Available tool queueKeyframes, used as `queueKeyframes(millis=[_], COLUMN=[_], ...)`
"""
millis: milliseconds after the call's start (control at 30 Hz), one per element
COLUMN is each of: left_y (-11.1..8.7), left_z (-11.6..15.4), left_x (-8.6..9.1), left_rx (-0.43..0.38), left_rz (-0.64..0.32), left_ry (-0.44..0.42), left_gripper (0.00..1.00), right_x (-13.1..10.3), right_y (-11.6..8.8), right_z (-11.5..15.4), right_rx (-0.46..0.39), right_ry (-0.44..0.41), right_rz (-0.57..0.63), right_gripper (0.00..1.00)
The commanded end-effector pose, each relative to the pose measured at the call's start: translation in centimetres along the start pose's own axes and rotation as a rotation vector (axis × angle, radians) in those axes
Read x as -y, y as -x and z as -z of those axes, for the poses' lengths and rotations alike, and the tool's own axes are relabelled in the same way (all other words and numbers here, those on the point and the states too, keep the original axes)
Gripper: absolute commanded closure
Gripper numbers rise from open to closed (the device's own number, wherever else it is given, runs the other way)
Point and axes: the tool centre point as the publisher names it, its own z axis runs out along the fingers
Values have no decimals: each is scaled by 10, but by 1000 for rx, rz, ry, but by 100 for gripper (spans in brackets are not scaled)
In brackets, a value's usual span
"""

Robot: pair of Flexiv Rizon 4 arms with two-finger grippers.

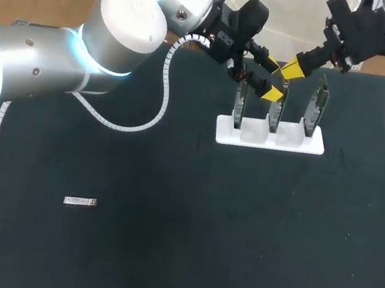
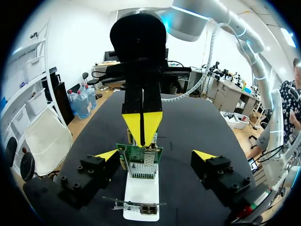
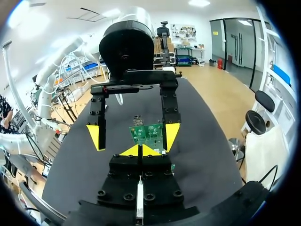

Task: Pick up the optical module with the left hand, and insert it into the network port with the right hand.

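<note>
The optical module (image 1: 80, 201), a small silver bar, lies alone on the black table at the front left, far from both grippers. At the back, a white rack (image 1: 268, 136) holds three upright green network cards. My left gripper (image 1: 270, 77) hangs open over the middle card (image 1: 277, 110). In the left wrist view this gripper (image 2: 155, 155) straddles the card (image 2: 140, 162) without touching it. My right gripper (image 1: 292, 70) is shut and empty, with its tips just above the same card. In the right wrist view, that gripper (image 3: 140, 150) points at the card (image 3: 148, 133).
The two grippers stand tip to tip over the rack (image 2: 141, 193), close together. The left arm's white cable (image 1: 162, 102) loops down onto the table left of the rack. The black table (image 1: 237, 233) spreads wide in front.
</note>
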Motion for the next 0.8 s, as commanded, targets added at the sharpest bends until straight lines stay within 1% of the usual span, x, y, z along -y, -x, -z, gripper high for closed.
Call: queueKeyframes(millis=[33, 200, 267, 367, 533, 633, 800], left_y=[1, 1, 1, 1, 1, 1, 1], left_z=[0, 0, 0, 0, 0, 0, 0], left_x=[-1, -1, -1, -1, -1, -1, -1], left_rx=[-6, -6, -6, -6, -6, -6, -6], left_rz=[1, 1, 1, 1, 1, 1, 1], left_ry=[-3, -3, -3, -3, -3, -3, -3], left_gripper=[0, 0, 0, 0, 0, 0, 0], right_x=[-3, -6, -5, -4, -3, -6, -9], right_y=[5, 19, 19, 13, -6, -16, -27], right_z=[10, 26, 37, 54, 76, 84, 91], right_rx=[32, 51, 68, 80, 90, 80, 47], right_ry=[-1, -5, -8, -8, 7, 27, 62], right_rz=[24, 79, 89, 94, 71, 75, 91], right_gripper=[100, 100, 100, 100, 100, 100, 100])
